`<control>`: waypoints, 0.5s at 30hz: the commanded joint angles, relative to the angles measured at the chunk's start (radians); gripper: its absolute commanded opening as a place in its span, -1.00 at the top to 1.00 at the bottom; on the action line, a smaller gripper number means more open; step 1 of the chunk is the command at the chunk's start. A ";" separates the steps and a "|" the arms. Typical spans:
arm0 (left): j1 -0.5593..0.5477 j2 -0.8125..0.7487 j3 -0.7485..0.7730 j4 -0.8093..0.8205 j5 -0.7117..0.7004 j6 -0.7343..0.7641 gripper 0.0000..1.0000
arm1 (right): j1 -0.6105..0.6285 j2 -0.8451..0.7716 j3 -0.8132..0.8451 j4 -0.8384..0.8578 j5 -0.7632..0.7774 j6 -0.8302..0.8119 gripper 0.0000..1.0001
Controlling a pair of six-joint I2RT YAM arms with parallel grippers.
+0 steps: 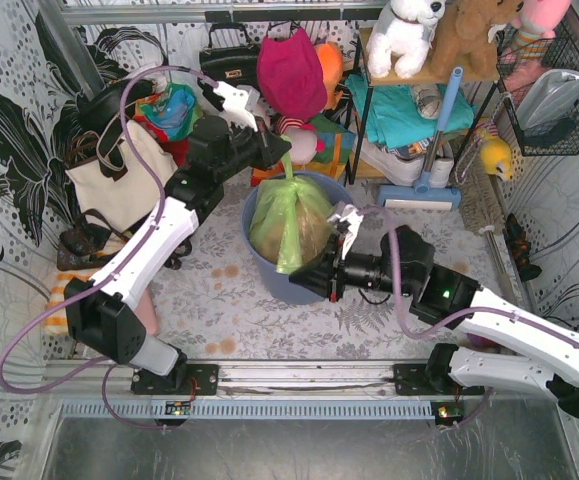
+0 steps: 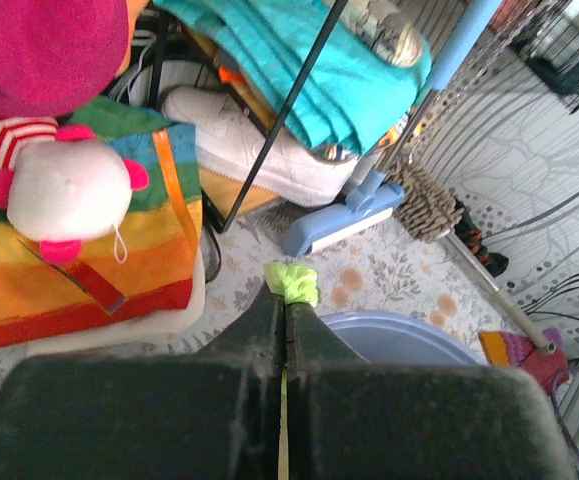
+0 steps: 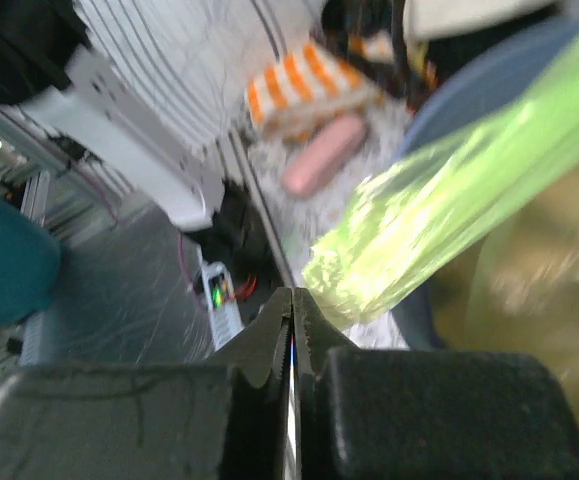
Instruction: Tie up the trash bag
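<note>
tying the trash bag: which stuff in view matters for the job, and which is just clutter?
Job:
- trash bag
- blue-grey bin it sits in
- left claw, shut on the bag's top
- right claw, shut, beside a stretched strip of bag

Lying about:
- cream tote bag
- white plush dog
- white shoe
- blue floor sweeper

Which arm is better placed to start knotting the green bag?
Probably left: the left end effector pinches the bag's twisted neck above the bin; the right end effector sits shut lower, alongside.
</note>
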 commanded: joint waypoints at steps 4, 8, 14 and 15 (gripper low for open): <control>0.004 0.051 -0.052 0.092 0.015 0.036 1.00 | 0.003 -0.051 -0.081 -0.048 -0.074 0.112 1.00; 0.004 0.049 -0.070 0.123 0.052 0.032 1.00 | 0.003 -0.106 -0.062 -0.053 -0.039 -0.003 0.87; 0.004 0.040 -0.083 0.156 0.133 0.035 1.00 | 0.002 -0.221 -0.083 -0.014 0.043 -0.345 -0.24; 0.002 0.044 -0.078 0.152 0.154 0.038 1.00 | 0.003 -0.238 -0.091 -0.003 0.063 -0.420 -0.40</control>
